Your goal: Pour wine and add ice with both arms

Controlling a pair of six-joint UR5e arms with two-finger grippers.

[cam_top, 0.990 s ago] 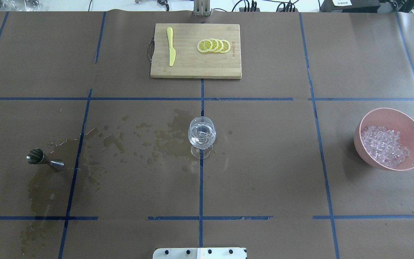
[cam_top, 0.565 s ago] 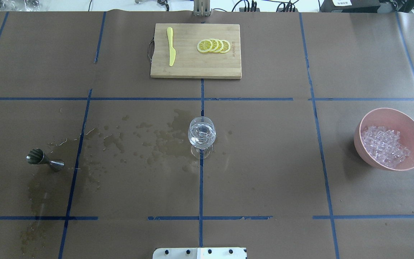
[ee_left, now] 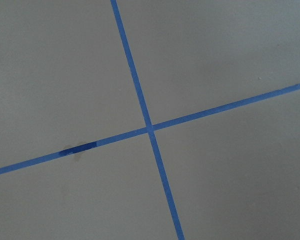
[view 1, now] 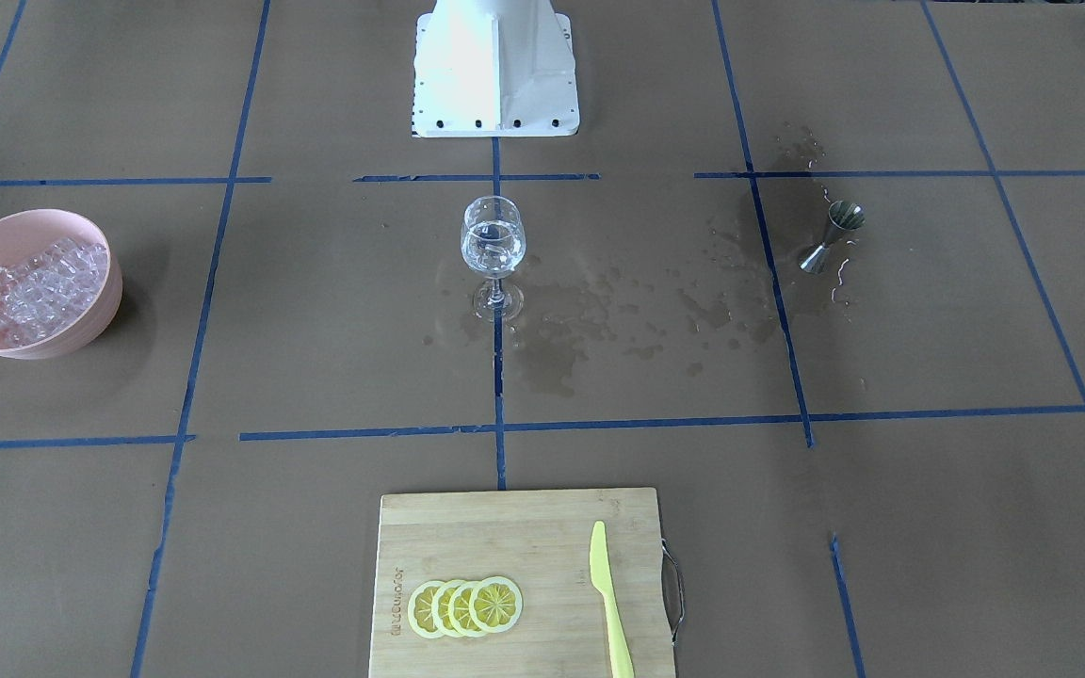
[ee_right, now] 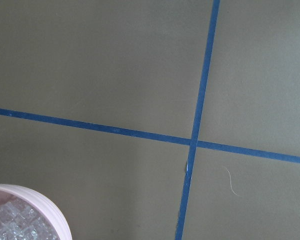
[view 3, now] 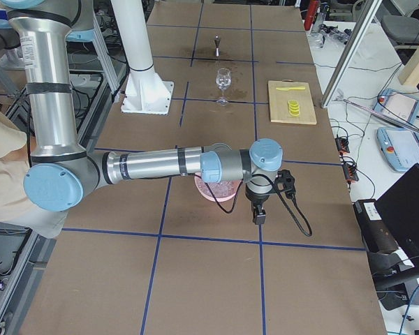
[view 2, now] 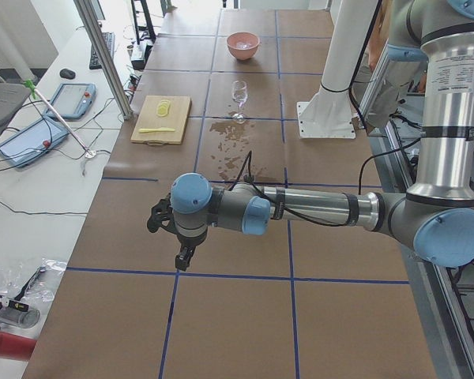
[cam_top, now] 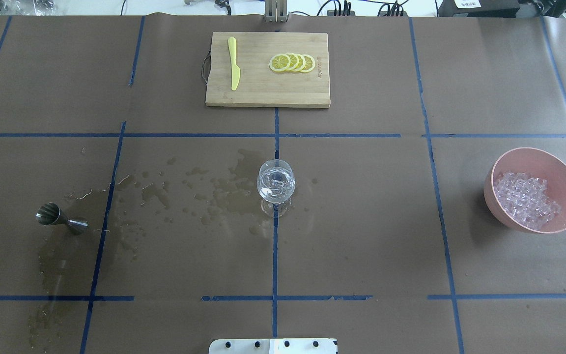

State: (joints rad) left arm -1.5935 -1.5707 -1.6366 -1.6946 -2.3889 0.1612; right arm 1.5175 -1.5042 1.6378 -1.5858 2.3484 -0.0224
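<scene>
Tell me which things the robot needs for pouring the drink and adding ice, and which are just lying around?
For the job:
- wine glass, clear liquid already inside
- metal jigger
- ice
- pink bowl holding the ice

Just lying about:
- cutting board
- lemon slices
- yellow knife
- wet spill on the table

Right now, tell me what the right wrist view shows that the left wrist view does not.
Only the right wrist view: the pink bowl with ice inside, at its lower left corner. Only the left wrist view: a dark stain on one tape line. Both: brown paper crossed by two blue tape lines.
</scene>
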